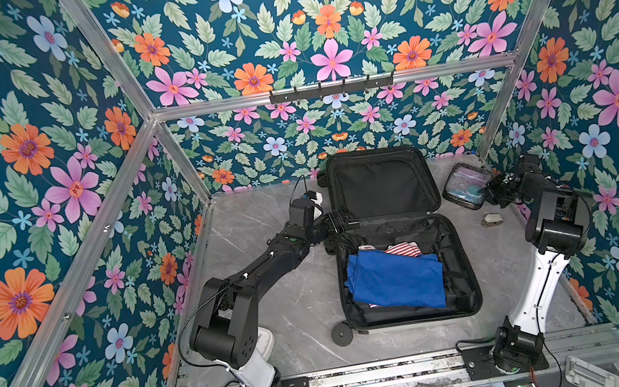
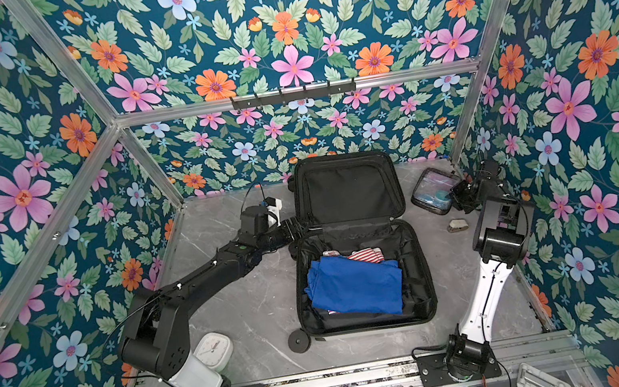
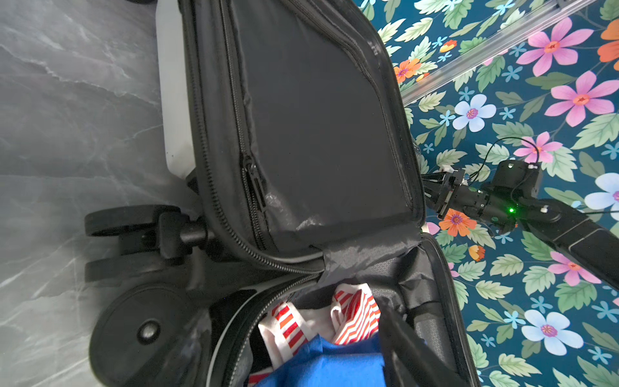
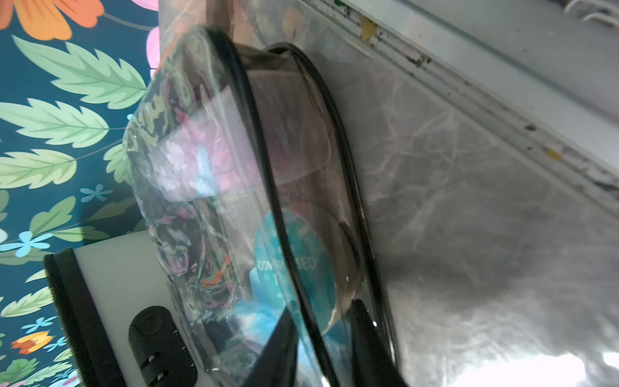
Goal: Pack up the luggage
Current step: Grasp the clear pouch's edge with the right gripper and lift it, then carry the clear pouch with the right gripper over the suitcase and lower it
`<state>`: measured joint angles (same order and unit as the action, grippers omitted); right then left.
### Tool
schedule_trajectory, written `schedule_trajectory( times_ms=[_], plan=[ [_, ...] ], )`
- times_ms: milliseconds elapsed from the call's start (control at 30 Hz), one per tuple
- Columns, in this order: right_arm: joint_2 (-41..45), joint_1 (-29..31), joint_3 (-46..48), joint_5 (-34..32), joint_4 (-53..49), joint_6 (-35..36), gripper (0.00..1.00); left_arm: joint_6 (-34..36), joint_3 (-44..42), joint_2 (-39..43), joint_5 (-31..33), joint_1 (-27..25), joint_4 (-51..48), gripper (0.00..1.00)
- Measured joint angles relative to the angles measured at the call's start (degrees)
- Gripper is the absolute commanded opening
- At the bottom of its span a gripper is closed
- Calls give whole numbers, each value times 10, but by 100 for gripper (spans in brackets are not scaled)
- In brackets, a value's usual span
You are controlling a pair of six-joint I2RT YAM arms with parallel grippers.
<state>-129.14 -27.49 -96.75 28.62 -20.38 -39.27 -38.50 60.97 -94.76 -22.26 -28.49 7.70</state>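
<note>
right wrist, hand (image 4: 323, 310) pinching glossy clear pouch (image 4: 201, 167)

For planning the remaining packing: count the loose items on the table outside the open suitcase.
3: clear plastic toiletry pouch far right, gripped by the right end effector; small grey-beige object just nearer; white rounded-square clock by the left arm's base. More may hide behind the arms.

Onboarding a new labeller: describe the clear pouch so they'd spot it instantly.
Find the open suitcase mid-table; look right of its raised lid, toward the back corner. The toiletry pouch is in the right gripper: clear plastic, black piping, teal disc inside, unlike the small grey object nearby.
</note>
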Motion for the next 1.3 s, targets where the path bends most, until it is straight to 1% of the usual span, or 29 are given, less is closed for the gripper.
schedule_trajectory(
  times_ms=[100, 167, 467, 800, 1033, 1167, 1300],
  plan=[
    [4, 0, 15, 11, 23, -9, 4, -1, -6, 3, 3, 0, 0, 79],
    [9, 1, 25, 14, 37, -15, 0, -1, -9, 4, 4, 0, 0, 78],
    [53, 9, 32, 53, 54, -47, 0, -1, -7, 8, 4, 0, -1, 77],
    [127, 46, -1, 85, 65, -75, 0, 2, 17, 17, 4, -3, -21, 77],
    [226, 92, 15, 101, 68, -90, 0, 5, 43, 22, 8, -24, -39, 77],
    [304, 128, 54, 104, 69, -96, 0, 5, 46, 33, 8, -27, -45, 77],
    [400, 177, 105, 104, 60, -90, 0, 5, 48, 44, 11, -26, -56, 80]
  ],
)
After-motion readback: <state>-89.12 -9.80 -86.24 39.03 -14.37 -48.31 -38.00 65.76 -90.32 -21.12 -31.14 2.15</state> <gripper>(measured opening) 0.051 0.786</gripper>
